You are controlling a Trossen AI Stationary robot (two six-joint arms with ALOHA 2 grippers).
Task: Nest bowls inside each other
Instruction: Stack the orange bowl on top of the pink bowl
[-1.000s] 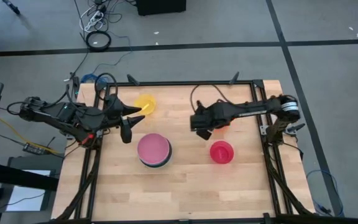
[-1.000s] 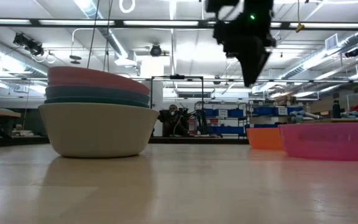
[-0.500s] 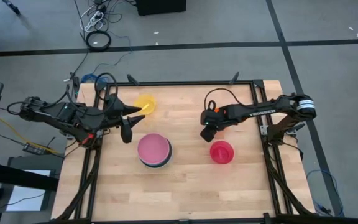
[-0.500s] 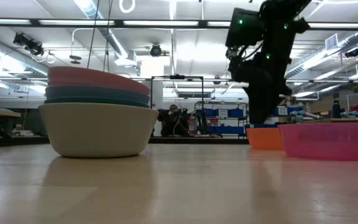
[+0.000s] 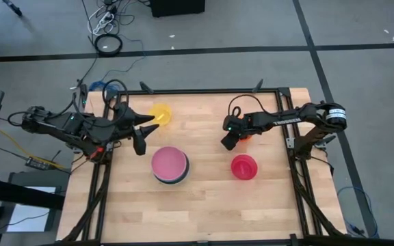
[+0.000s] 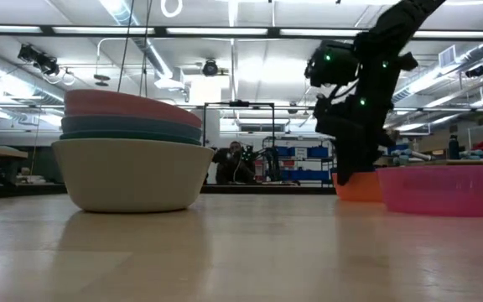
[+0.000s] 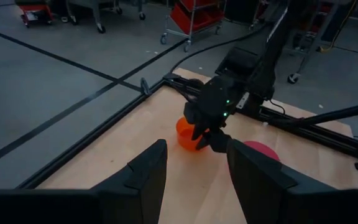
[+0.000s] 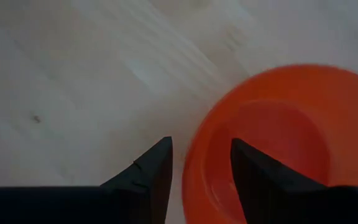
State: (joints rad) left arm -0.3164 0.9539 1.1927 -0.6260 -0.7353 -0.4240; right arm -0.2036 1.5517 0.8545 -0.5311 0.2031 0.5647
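A pink bowl tops the stack (image 5: 169, 165) of nested bowls at the table's middle; in the low view this stack (image 6: 132, 159) shows pink, blue and teal in a pale one. An orange bowl (image 8: 278, 137) stands upright at the right. My right gripper (image 8: 197, 149) is open and points down over its left rim, one finger outside and one over the inside; I see no touch. A red bowl (image 5: 243, 166) stands nearer, a yellow bowl (image 5: 160, 114) at the far left. My left gripper (image 7: 194, 149) waits open above the table's left side.
Black frame rails (image 5: 289, 130) run along the table's edges. Bare wood lies between the stack and the red bowl and along the near edge. Cables and a coil (image 5: 108, 44) lie on the floor beyond the far edge.
My right gripper has come down from high above the table and tipped to point more steeply down, ending over the orange bowl's left rim. No bowl has moved.
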